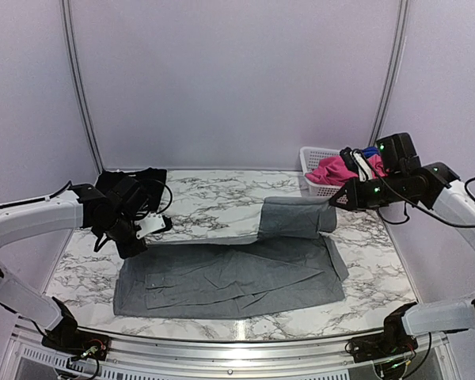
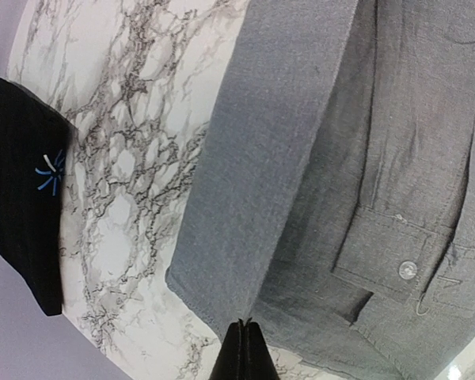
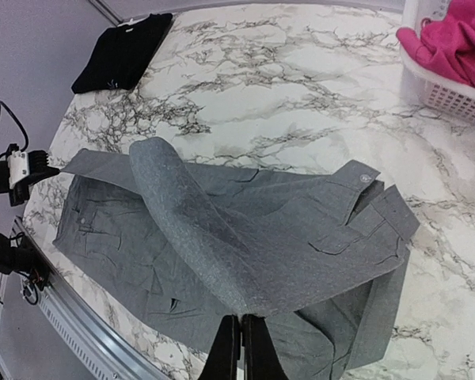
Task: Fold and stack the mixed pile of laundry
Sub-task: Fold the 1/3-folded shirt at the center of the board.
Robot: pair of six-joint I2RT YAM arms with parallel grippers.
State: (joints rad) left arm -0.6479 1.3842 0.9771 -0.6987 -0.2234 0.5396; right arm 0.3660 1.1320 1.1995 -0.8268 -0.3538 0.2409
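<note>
The grey long-sleeved shirt lies spread across the middle of the marble table [image 1: 214,206], with its far edge lifted off it. My left gripper [image 1: 148,229] is shut on the lifted left end, as the left wrist view [image 2: 248,323] shows. My right gripper [image 1: 335,203] is shut on the lifted right end, also seen in the right wrist view [image 3: 240,317], and the cloth hangs folded between the two. A folded black cloth [image 1: 134,179] lies at the back left. A bright pink piece [image 1: 329,169] and a dark blue piece [image 1: 370,150] sit in the basket.
The white lattice basket [image 1: 310,162] stands at the back right, right behind my right arm. The table's metal front rail [image 1: 237,340] runs close to the shirt's near edge. Bare marble shows at the back middle and to the right of the shirt.
</note>
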